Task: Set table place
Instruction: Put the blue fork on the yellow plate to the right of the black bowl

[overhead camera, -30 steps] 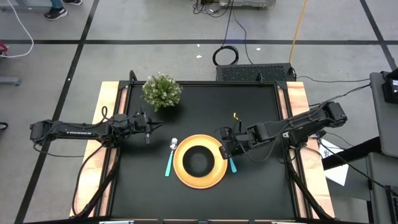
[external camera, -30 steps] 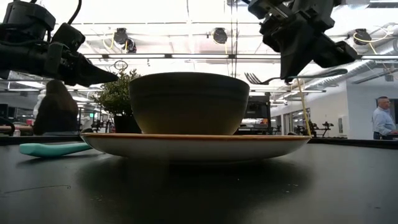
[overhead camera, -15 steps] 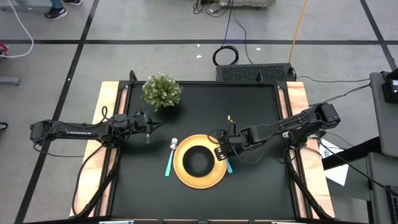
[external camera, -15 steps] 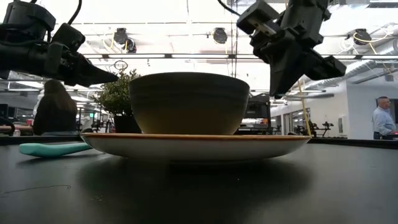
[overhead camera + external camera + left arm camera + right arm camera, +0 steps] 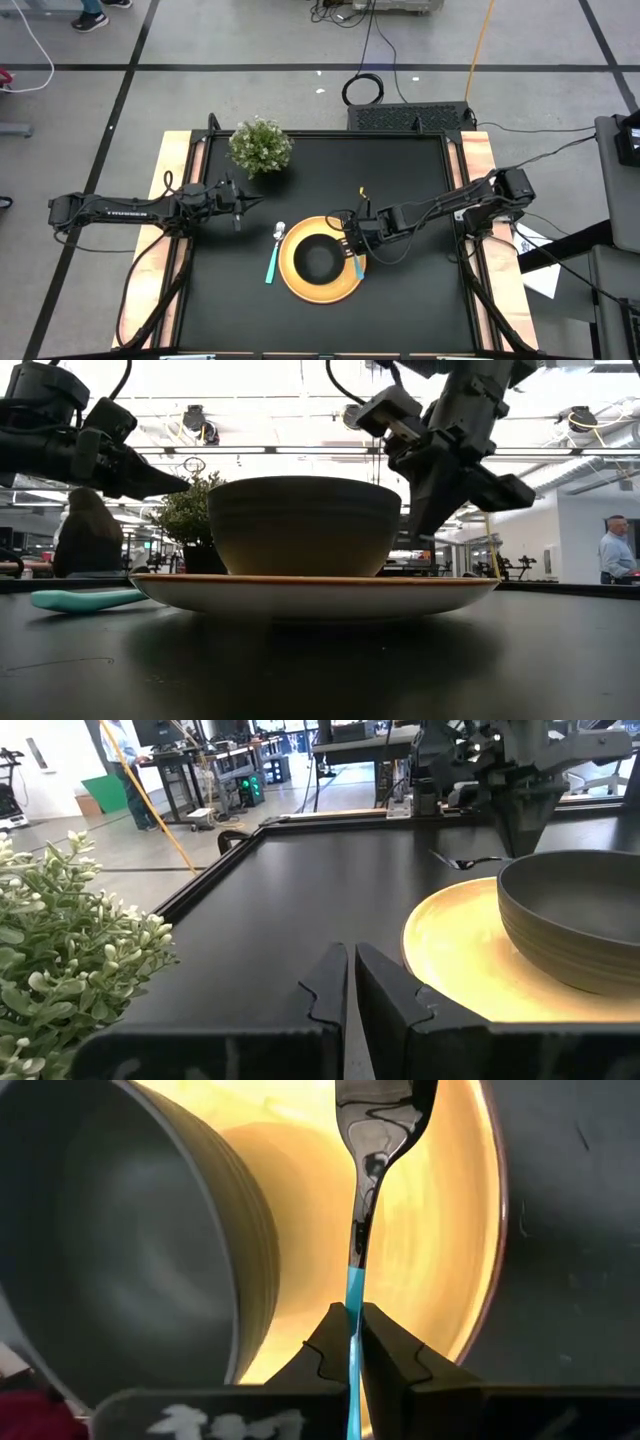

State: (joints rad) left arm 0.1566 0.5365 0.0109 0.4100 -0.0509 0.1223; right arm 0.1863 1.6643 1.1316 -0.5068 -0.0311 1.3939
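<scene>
Between right hand (image 5: pixel 352 1342) fingers, fork (image 5: pixel 372 1150)

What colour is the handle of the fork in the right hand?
Teal; the metal fork handle shows best in the right wrist view.

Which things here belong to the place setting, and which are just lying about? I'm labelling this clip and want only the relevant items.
Part of the job:
yellow plate
black bowl on the plate
spoon beside the plate
fork, clamped in the right gripper over the plate

Lying about:
potted plant
left gripper, idle, holding nothing
</scene>
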